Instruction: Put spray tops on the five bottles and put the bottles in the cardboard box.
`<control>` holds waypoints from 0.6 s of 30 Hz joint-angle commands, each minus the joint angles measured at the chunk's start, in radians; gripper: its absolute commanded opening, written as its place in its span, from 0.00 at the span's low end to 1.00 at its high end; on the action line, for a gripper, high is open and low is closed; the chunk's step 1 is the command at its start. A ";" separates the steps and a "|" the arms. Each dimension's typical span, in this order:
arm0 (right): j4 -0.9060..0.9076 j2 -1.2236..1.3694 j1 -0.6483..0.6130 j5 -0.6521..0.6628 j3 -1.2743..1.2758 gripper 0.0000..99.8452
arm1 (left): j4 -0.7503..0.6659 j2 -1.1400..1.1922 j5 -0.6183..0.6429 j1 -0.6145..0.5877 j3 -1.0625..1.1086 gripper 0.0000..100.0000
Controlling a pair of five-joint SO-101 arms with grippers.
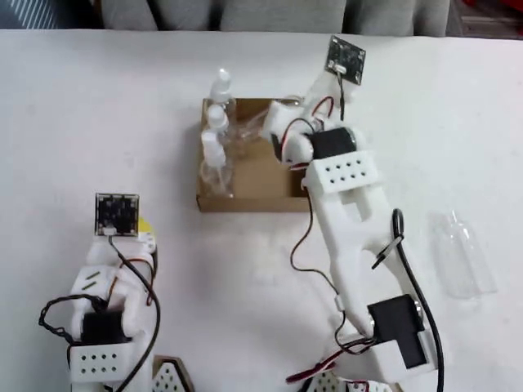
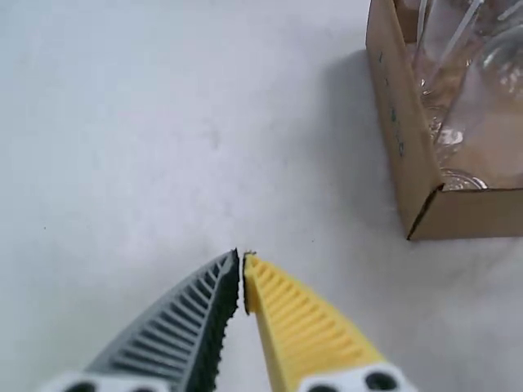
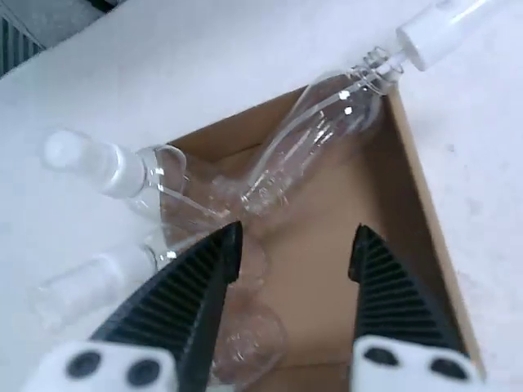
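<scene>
The cardboard box (image 1: 253, 200) sits mid-table with clear bottles in it. Three white spray tops (image 1: 216, 118) line its left side. My right gripper (image 3: 294, 245) hangs open over the box (image 3: 413, 188), nothing between its fingers; in the high view the gripper (image 1: 274, 122) is over the box's back part. Below it a bottle (image 3: 319, 139) leans toward a corner, its spray top (image 3: 433, 33) poking past the wall. Two more capped bottles (image 3: 122, 175) lie beside it. My left gripper (image 2: 243, 260) is shut and empty, low over bare table near the front left, short of the box (image 2: 392, 122).
One more clear bottle (image 1: 462, 253) lies on its side on the table to the right of the right arm; no white top shows on it. Bare white table lies between the left gripper (image 1: 145, 233) and the box.
</scene>
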 commanded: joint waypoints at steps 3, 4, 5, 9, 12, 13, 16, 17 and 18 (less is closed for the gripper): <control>-0.180 0.093 -0.022 -0.112 -0.006 0.22 | 0.006 -0.005 -0.051 -0.004 -0.003 0.02; -0.208 0.113 -0.025 -0.120 -0.006 0.22 | 0.006 -0.005 -0.051 -0.004 -0.003 0.02; -0.232 0.133 -0.033 -0.129 -0.006 0.22 | 0.006 -0.005 -0.051 -0.004 -0.003 0.02; -0.320 0.200 -0.047 -0.166 -0.009 0.22 | 0.006 -0.005 -0.051 -0.004 -0.003 0.02; -0.372 0.245 -0.045 -0.193 -0.009 0.22 | 0.006 -0.005 -0.051 -0.004 -0.003 0.02; -0.387 0.260 -0.045 -0.198 -0.009 0.22 | 0.006 -0.005 -0.051 -0.004 -0.003 0.02; -0.430 0.308 -0.047 -0.216 -0.011 0.22 | 0.006 -0.005 -0.051 -0.004 -0.003 0.02; -0.440 0.318 -0.047 -0.221 -0.012 0.22 | 0.006 -0.005 -0.051 -0.004 -0.003 0.02; -0.452 0.328 -0.045 -0.219 -0.012 0.22 | 0.006 -0.005 -0.051 -0.004 -0.003 0.02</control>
